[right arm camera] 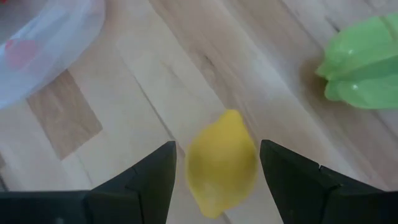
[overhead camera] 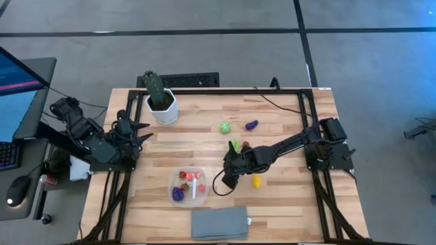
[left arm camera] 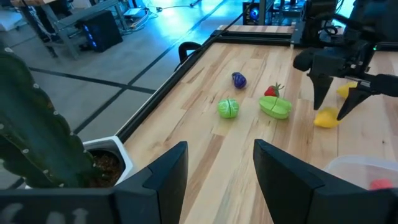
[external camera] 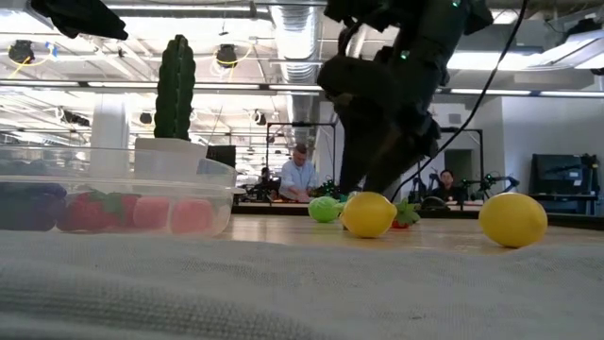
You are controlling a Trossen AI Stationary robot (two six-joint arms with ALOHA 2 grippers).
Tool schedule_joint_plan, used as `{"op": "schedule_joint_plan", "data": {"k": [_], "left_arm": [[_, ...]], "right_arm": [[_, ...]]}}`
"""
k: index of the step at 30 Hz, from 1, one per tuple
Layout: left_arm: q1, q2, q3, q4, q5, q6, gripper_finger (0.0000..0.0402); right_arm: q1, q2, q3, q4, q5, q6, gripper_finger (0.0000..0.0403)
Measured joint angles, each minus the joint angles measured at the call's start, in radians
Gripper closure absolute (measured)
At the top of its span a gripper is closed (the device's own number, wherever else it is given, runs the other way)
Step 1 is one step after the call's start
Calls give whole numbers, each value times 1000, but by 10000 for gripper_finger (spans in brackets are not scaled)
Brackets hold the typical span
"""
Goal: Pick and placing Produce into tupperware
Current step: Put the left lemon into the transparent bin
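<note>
Straddling a yellow toy lemon [right arm camera: 221, 163] on the wood near the tupperware [overhead camera: 173, 182], the right gripper [right arm camera: 217, 177] is seen with jaws apart, empty. Light, hard and slick, the lemon is best pinched across its middle. The left gripper [left arm camera: 219, 168] is parked open by the cactus [overhead camera: 154, 87].

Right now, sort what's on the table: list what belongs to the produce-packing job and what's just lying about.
Job:
- tupperware, some pieces already inside
- yellow lemon between the open right hand's fingers
- second lemon
- green pieces
- purple piece

Lying about:
- cactus in white pot
- grey cloth
- left hand, open and idle at the table's left edge
</note>
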State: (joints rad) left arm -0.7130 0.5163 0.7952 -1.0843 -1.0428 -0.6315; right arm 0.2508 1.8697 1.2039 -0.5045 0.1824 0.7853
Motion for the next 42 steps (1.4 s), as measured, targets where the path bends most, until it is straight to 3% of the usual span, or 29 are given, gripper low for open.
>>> {"op": "schedule_joint_plan", "data": {"k": [13,21,42], "left_arm": [[0,0,0,-2,-14,-2,228],[0,0,0,-3,-15,-10,228],[0,0,0,-4,-20,-11,228]], "right_arm": [[-10,17,0,-1,-3,-8,146],[-17,81,-1,66,-143,8,146],[-23,82,1,11,-143,-34,147]]}}
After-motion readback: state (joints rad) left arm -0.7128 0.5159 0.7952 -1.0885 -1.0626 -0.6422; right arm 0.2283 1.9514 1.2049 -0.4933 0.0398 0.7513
